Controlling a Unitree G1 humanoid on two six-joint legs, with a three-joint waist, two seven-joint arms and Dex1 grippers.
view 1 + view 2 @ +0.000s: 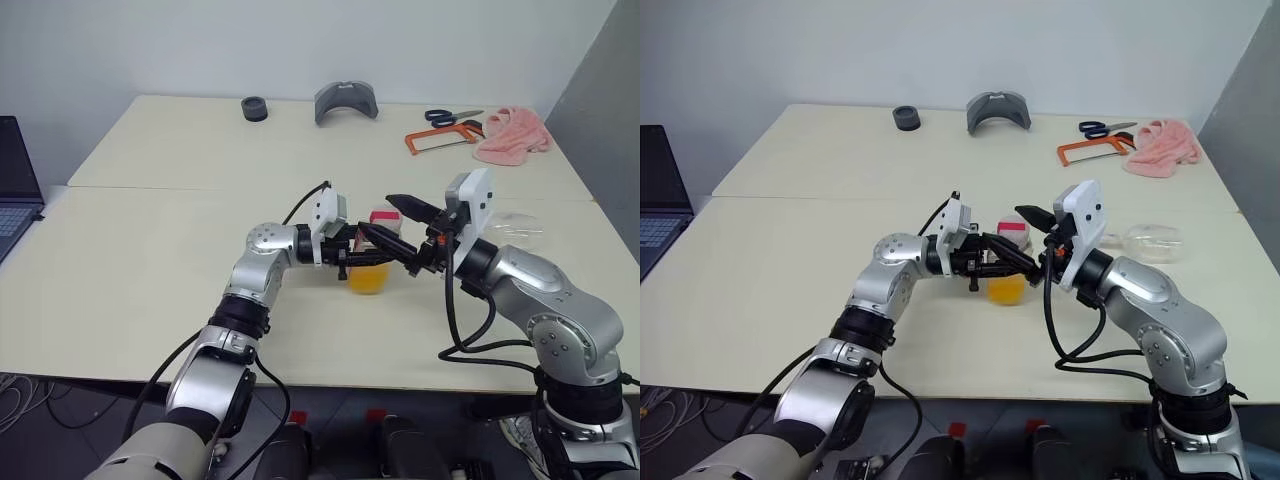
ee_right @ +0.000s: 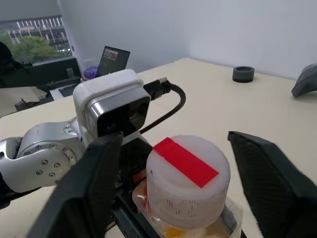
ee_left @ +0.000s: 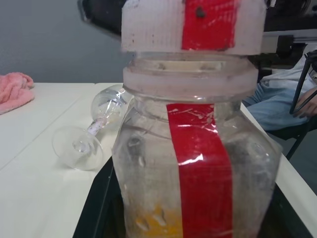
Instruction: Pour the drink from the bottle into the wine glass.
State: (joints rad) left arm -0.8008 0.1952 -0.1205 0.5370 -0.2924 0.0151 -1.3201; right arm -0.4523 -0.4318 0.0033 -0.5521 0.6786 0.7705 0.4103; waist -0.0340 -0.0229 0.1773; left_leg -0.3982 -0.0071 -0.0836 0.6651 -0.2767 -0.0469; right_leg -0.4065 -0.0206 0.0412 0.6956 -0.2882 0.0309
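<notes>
The bottle [image 3: 198, 163], clear plastic with a red label strip, stands upright over the middle of the table [image 1: 150, 270], and my left gripper [image 1: 388, 256] is shut on its body from the left. The orange drink [image 1: 367, 279] fills only its bottom. Its white cap with a red stripe [image 2: 188, 171] is on. My right gripper [image 2: 173, 139] is open, with one finger [image 2: 94, 183] on each side of the cap and a gap between each finger and the cap. The wine glass [image 3: 94, 134] lies on its side on the table to the right [image 1: 515, 225].
Along the far edge lie a pink cloth [image 1: 512, 133], an orange hacksaw [image 1: 440, 138], scissors [image 1: 455, 116], a grey curved part [image 1: 346, 102] and a black ring [image 1: 254, 107]. A laptop [image 1: 15, 190] sits at the left. A seated person [image 3: 282, 99] is on the near side of the table, to the right.
</notes>
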